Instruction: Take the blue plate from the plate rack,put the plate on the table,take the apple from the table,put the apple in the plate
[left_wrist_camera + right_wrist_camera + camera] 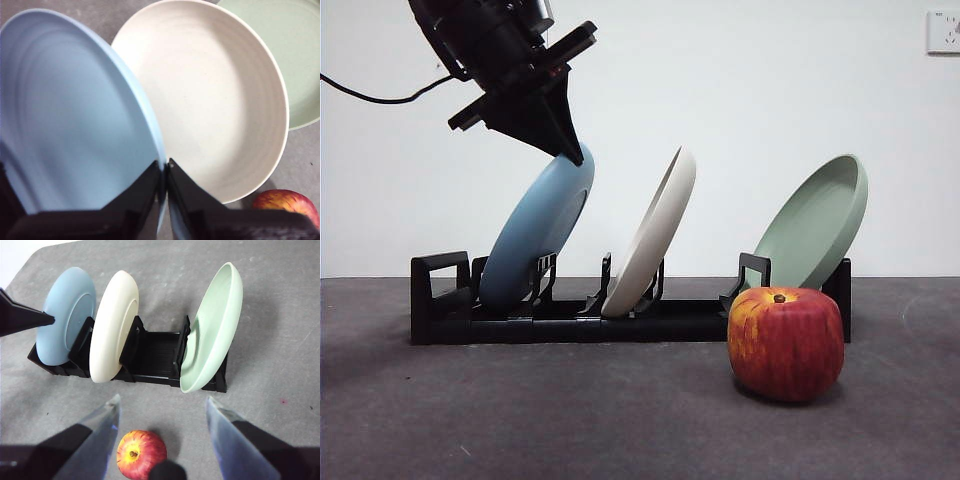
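Observation:
The blue plate (535,230) leans in the left slot of the black plate rack (440,300). My left gripper (572,152) comes down from the upper left and its jaws are shut on the plate's top rim (159,150). The red apple (786,342) sits on the table (520,420) in front of the rack's right end. It also shows in the right wrist view (141,454), below my right gripper (162,420), which hangs open above it. The blue plate (67,315) and the rack (155,357) show there too.
A cream-white plate (655,232) stands in the middle slot and a sage-green plate (817,222) leans at the rack's right end. A white wall stands behind the rack. A wall socket (943,32) is at the top right.

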You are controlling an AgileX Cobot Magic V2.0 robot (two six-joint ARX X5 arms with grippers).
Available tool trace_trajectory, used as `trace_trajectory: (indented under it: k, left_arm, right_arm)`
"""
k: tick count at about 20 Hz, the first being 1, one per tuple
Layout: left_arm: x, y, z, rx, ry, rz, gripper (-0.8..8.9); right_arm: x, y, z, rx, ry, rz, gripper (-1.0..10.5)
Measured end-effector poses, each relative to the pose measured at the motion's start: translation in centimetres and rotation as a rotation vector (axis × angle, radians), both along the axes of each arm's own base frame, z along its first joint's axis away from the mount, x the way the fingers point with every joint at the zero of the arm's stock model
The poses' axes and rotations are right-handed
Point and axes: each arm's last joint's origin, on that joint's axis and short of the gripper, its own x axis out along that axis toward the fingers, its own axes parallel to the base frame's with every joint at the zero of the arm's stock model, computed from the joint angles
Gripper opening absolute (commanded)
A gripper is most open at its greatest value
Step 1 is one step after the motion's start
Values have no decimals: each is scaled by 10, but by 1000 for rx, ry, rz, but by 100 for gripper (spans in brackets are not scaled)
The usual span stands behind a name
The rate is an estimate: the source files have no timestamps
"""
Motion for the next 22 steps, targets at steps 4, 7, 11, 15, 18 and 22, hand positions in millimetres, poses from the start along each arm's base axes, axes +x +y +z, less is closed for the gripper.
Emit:
trace_trajectory:
  k: [4, 7, 11, 15, 18, 22]
  left_arm:
    - [-3, -1, 33, 4, -23, -19, -9]
    - [-18, -5, 67, 39, -64, -79, -9]
    - [-72, 3, 121, 61, -204, -131, -8]
    - [-143, 11, 151, 112, -260, -231, -8]
    - [-176, 7, 149, 207, -233, -292, -8]
    - [-218, -8, 127, 310, -276, -354, -9]
  right_arm:
    - [0, 0, 0, 0, 0, 0, 288]
    - [0, 0, 0, 0, 0, 0, 288]
    - [0, 0, -1, -1, 5, 0, 288]
    - [0, 0, -2, -15, 11, 8, 288]
    - [0, 0, -2, -18, 13, 10, 288]
    - [0, 0, -2, -19, 13, 10, 288]
